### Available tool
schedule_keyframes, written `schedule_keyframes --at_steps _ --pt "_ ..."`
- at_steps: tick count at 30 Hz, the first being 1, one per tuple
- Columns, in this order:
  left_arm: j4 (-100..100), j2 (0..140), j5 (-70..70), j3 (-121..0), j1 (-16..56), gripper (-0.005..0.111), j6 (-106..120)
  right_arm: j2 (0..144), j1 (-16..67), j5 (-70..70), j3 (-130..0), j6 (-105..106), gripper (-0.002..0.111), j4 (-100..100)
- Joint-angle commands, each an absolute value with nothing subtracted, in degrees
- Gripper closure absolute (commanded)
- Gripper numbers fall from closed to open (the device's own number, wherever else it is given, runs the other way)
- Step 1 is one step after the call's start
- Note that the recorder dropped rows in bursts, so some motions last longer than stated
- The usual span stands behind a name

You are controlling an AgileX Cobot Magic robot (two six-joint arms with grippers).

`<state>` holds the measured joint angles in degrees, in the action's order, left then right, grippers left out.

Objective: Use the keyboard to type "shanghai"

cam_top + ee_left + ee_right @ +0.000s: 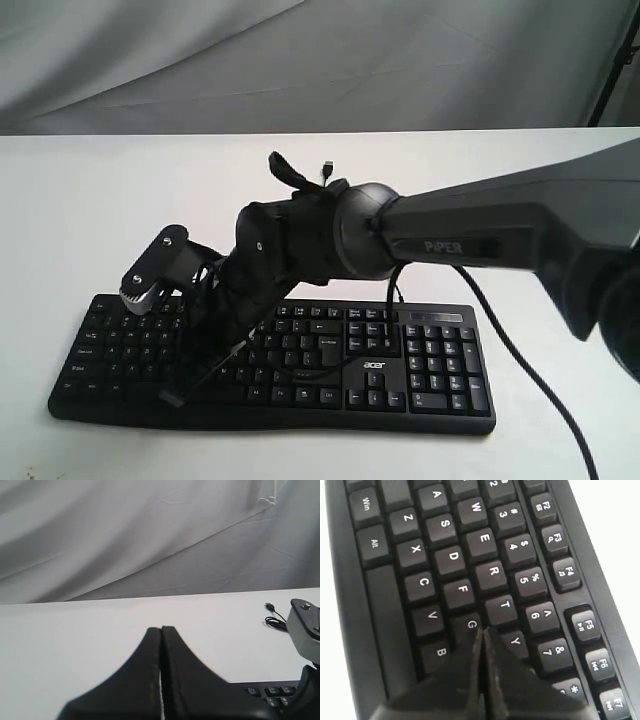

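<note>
The black keyboard [440, 372] with the white acer logo lies on the white table, near its front edge. My right arm reaches across it from the right. My right gripper [188, 380] points down at the left half of the keys. In the right wrist view the right gripper [482, 630] is shut with nothing in it. Its tips sit just over the keyboard [450, 555] between the G and Y keys, and they hide the key beneath. My left gripper [161, 629] is shut and empty, off the left end of the keyboard [272, 692]; the exterior view does not show it.
The keyboard's thin black USB cable ends in a plug [328, 168] on the table behind the arm, and that plug [270, 606] also shows in the left wrist view. A black cable [520, 365] trails off to the right. Grey cloth hangs behind the table.
</note>
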<state>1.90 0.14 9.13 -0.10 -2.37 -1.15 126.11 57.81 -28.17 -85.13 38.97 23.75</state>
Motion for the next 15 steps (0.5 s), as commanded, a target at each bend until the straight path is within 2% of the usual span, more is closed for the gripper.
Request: schedule_keyframes --at_steps 1,8,15 --pt "1.9 0.0 8.8 0.0 -2.0 0.107 -1.3 126.7 57.9 -28.0 -85.1 39.4 0.108 23.7" --pt "1.9 0.0 8.8 0.0 -2.0 0.107 -1.3 125.0 58.2 -29.3 -88.6 39.4 0.108 21.5" --pt "1.9 0.0 8.8 0.0 -2.0 0.107 -1.3 132.4 60.7 -36.1 -103.1 39.2 0.108 19.4"
